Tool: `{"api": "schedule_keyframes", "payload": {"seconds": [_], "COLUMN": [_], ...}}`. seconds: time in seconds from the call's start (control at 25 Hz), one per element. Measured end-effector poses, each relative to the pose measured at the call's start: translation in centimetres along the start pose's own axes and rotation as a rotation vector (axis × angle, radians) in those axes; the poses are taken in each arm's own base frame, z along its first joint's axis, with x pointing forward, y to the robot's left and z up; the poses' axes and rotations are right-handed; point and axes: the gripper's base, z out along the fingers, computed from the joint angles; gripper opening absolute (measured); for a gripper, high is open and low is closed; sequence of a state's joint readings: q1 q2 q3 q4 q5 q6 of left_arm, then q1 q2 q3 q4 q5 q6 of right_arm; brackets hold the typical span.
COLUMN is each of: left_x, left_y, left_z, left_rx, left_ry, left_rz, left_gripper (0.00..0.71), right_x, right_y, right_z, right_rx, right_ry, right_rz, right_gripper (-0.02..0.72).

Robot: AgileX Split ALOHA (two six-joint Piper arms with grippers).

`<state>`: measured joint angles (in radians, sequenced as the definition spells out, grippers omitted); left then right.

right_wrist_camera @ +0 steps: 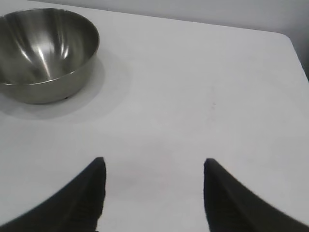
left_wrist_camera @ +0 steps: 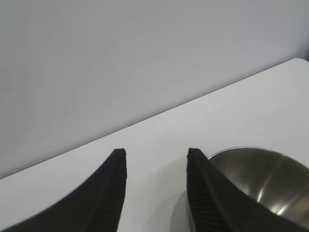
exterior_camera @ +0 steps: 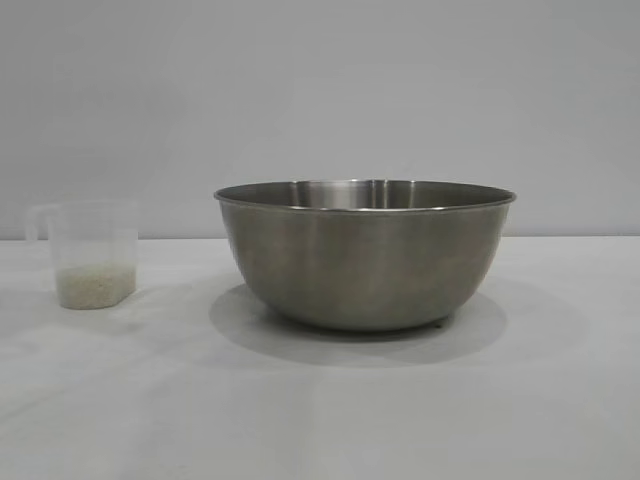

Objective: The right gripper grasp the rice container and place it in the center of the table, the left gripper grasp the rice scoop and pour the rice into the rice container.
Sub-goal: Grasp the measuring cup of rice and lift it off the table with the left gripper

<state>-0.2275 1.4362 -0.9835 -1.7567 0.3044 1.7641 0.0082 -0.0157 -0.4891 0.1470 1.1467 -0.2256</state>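
One steel bowl [exterior_camera: 365, 255] and one plastic cup [exterior_camera: 90, 255] stand on the white desk [exterior_camera: 320, 410]. The bowl is round and deep, made of brushed stainless steel with a thin rolled rim, and sits near the middle of the desk, casting a soft shadow around its base. The cup is small, clear and frosted, with gently faceted sides and a small handle [exterior_camera: 34, 218] on its side away from the bowl. It stands upright, well apart from the bowl on the exterior view's left. A single low layer of fine off-white rice [exterior_camera: 95, 285] lies in the bottom of the cup.

Two black end effectors appear, each only in its own wrist view. The left end effector [left_wrist_camera: 155, 157] has curved, ribbed fingers set a moderate gap apart, holding nothing, with the bowl's rim just beside one finger. The right end effector [right_wrist_camera: 152, 164] has its fingers spread wider, also empty, above bare matte desk, with the bowl well apart from it.
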Motion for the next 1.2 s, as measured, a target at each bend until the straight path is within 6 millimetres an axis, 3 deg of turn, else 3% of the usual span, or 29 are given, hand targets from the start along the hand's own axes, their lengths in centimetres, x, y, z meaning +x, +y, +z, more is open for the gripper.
{"api": "schedule_keyframes", "payload": {"seconds": [0.16,0.36,0.64,0.76,1.0,1.2], "left_x": [-0.1,-0.3,-1.7,0.2,7.2,12.1], "left_y": [-0.2,0.9,0.9,0.7,0.4,0.6], "left_z": [-0.8,-2.1,-4.8,-5.8,-6.4,-6.4], "left_rx": [-0.010,-0.167,-0.281,-0.287,-0.277,-0.299], "left_ry": [0.038,0.088,-0.060,-0.124,-0.120,-0.084], "left_rz": [0.001,-0.033,-0.068,-0.047,0.072,0.044], "left_gripper": [0.245,0.245,0.245,0.245,0.245,0.245], "right_x": [0.0,0.0,0.0,0.0,0.0,0.0], "right_y": [0.0,0.0,0.0,0.0,0.0,0.0], "right_z": [0.0,0.0,0.0,0.0,0.0,0.0], "right_rx": [0.000,0.000,0.000,0.000,0.000,0.000], "right_ry": [0.000,0.000,0.000,0.000,0.000,0.000], "right_rz": [0.000,0.000,0.000,0.000,0.000,0.000], "right_gripper": [0.423,0.423,0.423,0.423,0.423,0.423]}}
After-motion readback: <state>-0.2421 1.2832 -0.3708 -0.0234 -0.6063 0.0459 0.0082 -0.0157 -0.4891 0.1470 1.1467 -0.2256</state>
